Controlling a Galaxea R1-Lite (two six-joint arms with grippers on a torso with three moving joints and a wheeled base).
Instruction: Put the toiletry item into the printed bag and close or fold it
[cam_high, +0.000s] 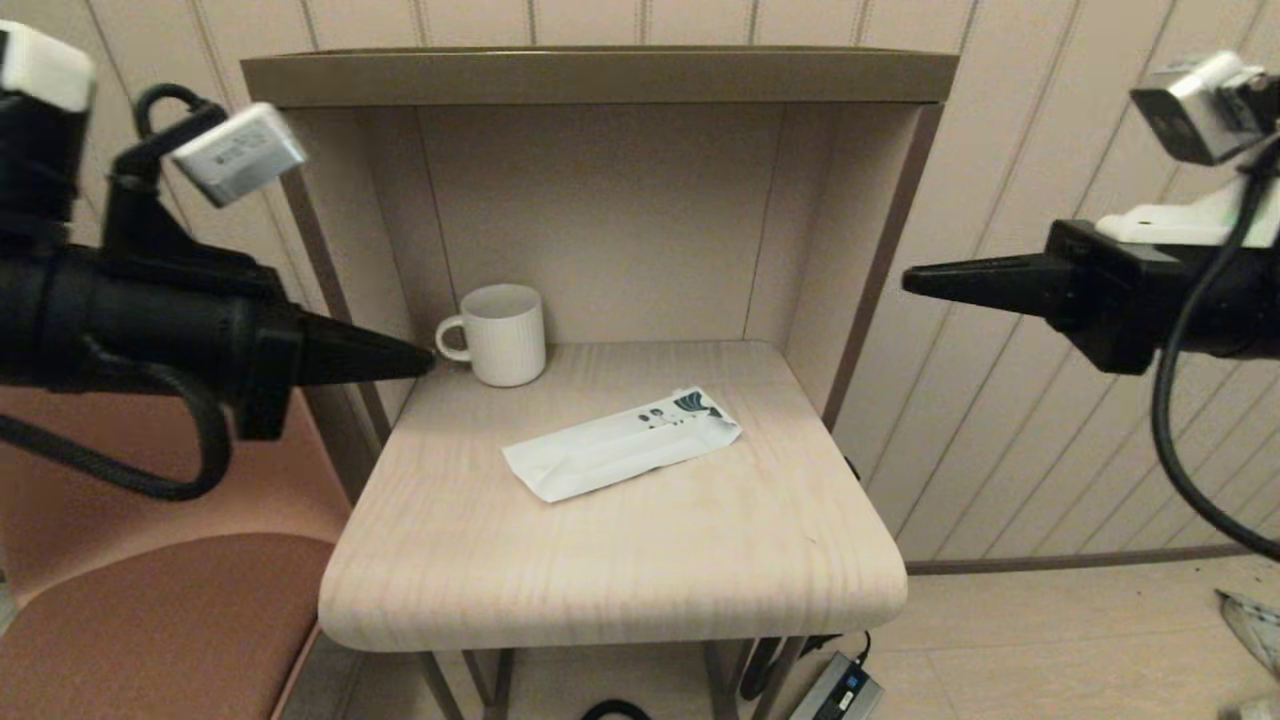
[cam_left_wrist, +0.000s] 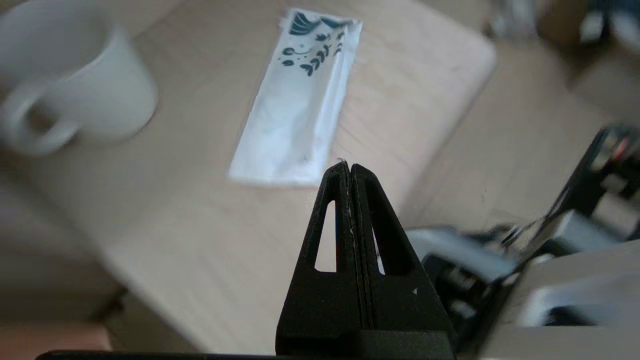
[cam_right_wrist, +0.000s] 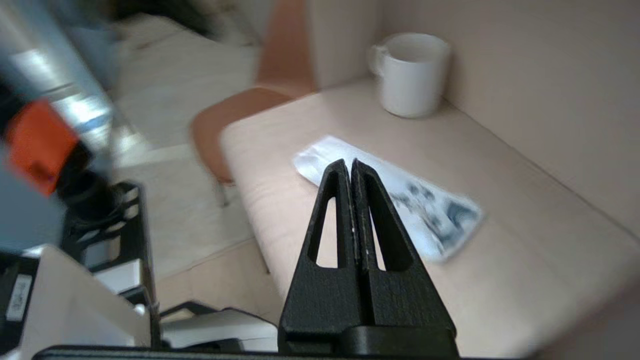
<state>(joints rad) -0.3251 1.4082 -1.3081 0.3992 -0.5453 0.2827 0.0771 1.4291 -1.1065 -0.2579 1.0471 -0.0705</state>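
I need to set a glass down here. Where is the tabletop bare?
Bare wood lies between the printed bag and the table front edge, and right of the mug along the back wall. The back left corner is crowded: the mug stands there, the shut left gripper beside it.

A pale wood-grain side table (cam_high: 620, 570) with rounded front corners is carrying two things. The printed bag (cam_high: 622, 444) is lying flat near its middle. A ribbed white mug (cam_high: 498, 334) is standing behind the bag, toward the back-left corner.
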